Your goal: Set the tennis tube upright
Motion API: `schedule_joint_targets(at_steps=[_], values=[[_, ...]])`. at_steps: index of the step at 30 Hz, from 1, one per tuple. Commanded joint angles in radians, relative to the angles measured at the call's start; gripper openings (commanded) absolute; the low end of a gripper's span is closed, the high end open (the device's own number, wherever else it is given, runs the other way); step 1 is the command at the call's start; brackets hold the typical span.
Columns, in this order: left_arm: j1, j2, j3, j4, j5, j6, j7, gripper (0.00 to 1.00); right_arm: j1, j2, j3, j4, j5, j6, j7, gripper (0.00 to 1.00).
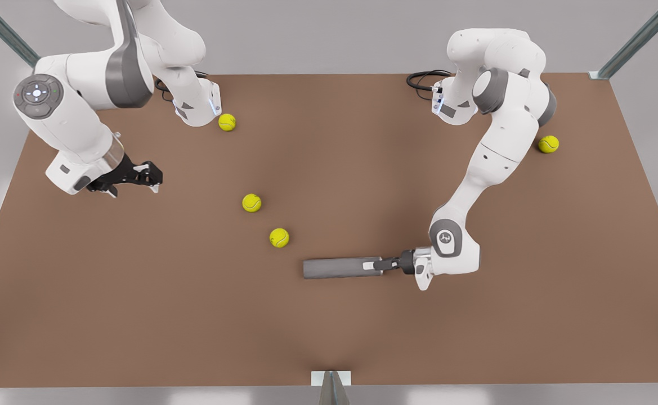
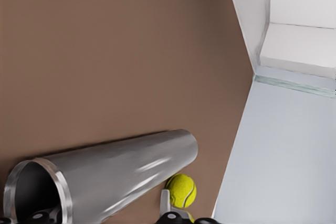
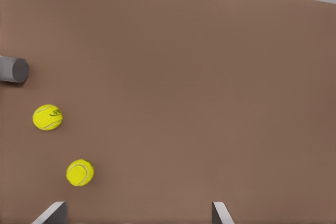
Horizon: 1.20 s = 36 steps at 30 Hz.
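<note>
The tennis tube [image 1: 337, 268] lies flat on the brown table, a dark-grey cylinder pointing toward the front view's left. Its lighter, open rim end is at the front view's right. My left gripper [image 1: 376, 264] is open at that rim end, with one finger over the tube's wall. In the left wrist view the tube [image 2: 121, 174] stretches away from the camera and one fingertip [image 2: 166, 203] shows beside it. My right gripper [image 1: 151, 179] hangs open above the table at the front view's left, far from the tube. Its wrist view catches the tube's closed end [image 3: 11, 70].
Tennis balls lie loose on the table: two near the middle [image 1: 251, 202] [image 1: 278, 237], one by an arm base [image 1: 227, 122], one at the far right [image 1: 548, 144]. One ball [image 2: 181, 190] sits just beyond the tube. The table edge [image 2: 231, 145] runs close by.
</note>
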State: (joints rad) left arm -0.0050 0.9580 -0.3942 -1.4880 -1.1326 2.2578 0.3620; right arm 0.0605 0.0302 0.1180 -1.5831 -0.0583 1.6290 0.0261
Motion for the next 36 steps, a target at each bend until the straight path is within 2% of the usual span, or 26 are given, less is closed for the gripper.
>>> schedule_joint_targets(at_steps=[1,4,9,14,24,25,26,36], values=[[0.002,-0.001,0.000,0.000,-0.007,-0.001,0.000,0.55,-0.007,0.000,0.000,0.000,0.000,0.000,0.000,1.00],[0.007,-0.004,-0.005,0.008,-0.029,-0.004,-0.002,0.41,-0.007,0.004,0.000,0.000,0.000,0.002,0.000,1.00],[0.033,-0.007,-0.035,0.009,-0.062,-0.015,-0.002,0.39,-0.007,0.004,0.000,0.000,0.000,0.002,0.000,1.00],[0.056,-0.008,-0.063,0.009,-0.096,-0.021,-0.002,0.32,-0.007,0.004,0.000,0.000,0.000,0.003,0.000,1.00],[0.046,-0.008,-0.077,0.009,-0.141,-0.004,0.005,0.38,-0.007,0.014,0.000,0.002,0.000,0.014,0.000,1.00],[0.046,-0.008,-0.077,0.009,-0.142,-0.004,0.005,0.34,-0.008,0.014,0.000,0.002,0.000,0.012,0.000,1.00],[0.049,-0.010,-0.077,0.009,-0.142,-0.004,0.005,0.21,-0.007,0.014,0.000,0.003,0.000,0.012,0.000,1.00],[0.063,-0.028,-0.086,0.005,-0.174,-0.009,0.003,0.21,-0.010,0.014,0.000,0.005,0.000,0.012,0.000,1.00]])
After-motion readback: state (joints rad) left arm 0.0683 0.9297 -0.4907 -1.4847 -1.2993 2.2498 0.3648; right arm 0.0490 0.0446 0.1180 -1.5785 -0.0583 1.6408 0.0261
